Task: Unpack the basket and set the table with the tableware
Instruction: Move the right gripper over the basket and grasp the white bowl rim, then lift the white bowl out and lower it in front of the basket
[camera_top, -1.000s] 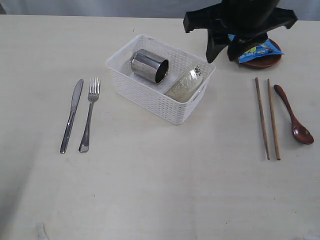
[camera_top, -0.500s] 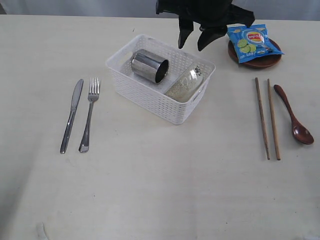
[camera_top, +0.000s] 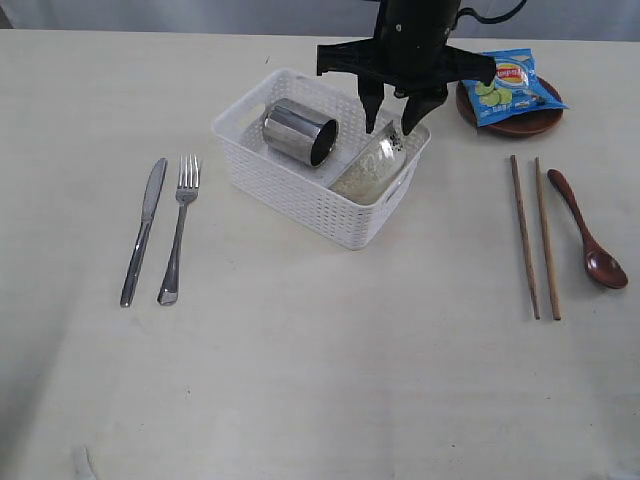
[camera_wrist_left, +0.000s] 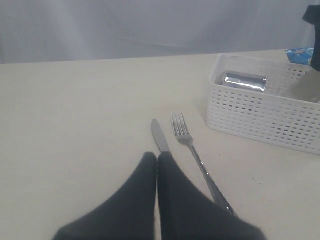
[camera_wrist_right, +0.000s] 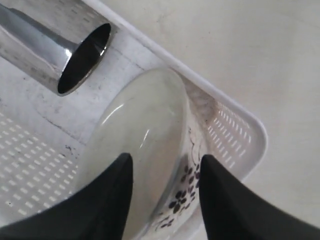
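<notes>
moving the right gripper (camera_top: 390, 126) away from the chip bag (camera_top: 510, 85) and brown plate (camera_top: 524, 126) at 2 o'clock and bringing it down over the white basket (camera_top: 300, 200), just toward 12 o'clock from the middle of the table (camera_top: 300, 390). spreading its jaws, released, to either side of the pale bowl (camera_top: 372, 165); not possible to tell whether touching it. showing that bowl tilted against the basket's 3 o'clock end, with the steel cup (camera_top: 298, 132) lying on its side just beside it toward 10 o'clock. showing the knife (camera_top: 143, 230) and fork (camera_top: 178, 225) side by side at 9 o'clock, and the chopsticks (camera_top: 533, 235) and dark wooden spoon (camera_top: 585, 240) at 3 o'clock, all flat on the tabletop, well apart from the basket. holding the left gripper (camera_wrist_left: 157, 156) fully clenched on nothing, well short of the knife and fork.
</notes>
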